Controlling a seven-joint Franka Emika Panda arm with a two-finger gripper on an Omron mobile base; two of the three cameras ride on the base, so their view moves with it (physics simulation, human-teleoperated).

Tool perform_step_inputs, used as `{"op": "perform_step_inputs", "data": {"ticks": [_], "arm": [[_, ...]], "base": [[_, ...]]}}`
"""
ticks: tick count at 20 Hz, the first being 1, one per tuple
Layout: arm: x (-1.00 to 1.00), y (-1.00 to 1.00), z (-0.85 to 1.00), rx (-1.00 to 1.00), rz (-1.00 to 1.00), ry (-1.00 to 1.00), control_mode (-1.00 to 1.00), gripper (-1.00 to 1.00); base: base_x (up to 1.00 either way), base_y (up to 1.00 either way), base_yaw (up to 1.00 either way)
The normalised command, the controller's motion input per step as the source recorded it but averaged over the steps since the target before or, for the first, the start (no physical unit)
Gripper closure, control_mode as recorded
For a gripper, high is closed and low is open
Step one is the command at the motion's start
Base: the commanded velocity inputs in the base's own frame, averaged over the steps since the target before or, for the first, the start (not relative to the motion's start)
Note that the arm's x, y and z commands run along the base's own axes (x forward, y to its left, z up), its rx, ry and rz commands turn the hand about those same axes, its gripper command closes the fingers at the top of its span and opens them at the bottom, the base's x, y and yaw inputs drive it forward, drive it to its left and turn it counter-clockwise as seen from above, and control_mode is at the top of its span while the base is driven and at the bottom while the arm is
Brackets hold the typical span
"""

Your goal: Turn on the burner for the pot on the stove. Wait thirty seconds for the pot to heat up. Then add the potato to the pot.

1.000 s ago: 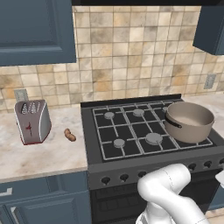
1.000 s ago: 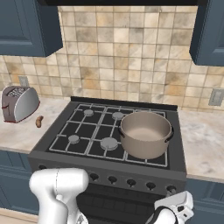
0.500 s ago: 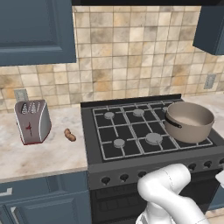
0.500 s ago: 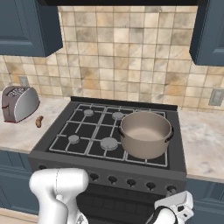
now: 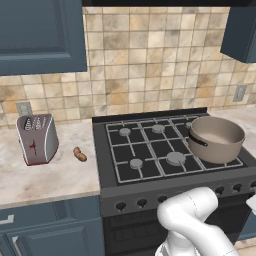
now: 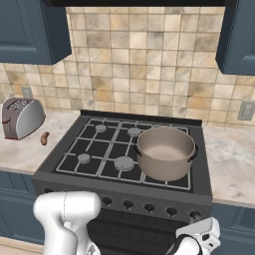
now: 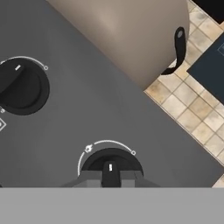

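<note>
While the hand (image 7: 110, 180), clenched on the black round knob (image 7: 110, 165) directly ahead, works the burner step, the wide grey-brown metal pot (image 6: 165, 152) sits above it and the small brown potato (image 5: 79, 154) lies untouched on the tabletop (image 5: 45, 177) far left.

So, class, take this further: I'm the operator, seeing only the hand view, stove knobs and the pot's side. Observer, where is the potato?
Observer: The potato lies on the counter left of the stove, just right of the toaster.
Operator: My end effector is closed on a front knob. Is anything in the pot?
Observer: No, the pot's pale inside is empty.
Operator: Where on the stove does it sit?
Observer: On the right side, toward the front.
</note>
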Motion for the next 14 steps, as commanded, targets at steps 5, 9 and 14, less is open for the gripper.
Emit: {"op": "perform_step_inputs", "data": {"ticks": [5,9,14], "arm": [[0.00,0.00,0.00,0.00,0.00,0.00,-1.00,1.00],[0.00,0.00,0.00,0.00,0.00,0.00,-1.00,1.00],[0.00,0.00,0.00,0.00,0.00,0.00,-1.00,1.00]], "base": [[0.00,0.00,0.00],[0.00,0.00,0.00],[0.00,0.00,0.00]]}}
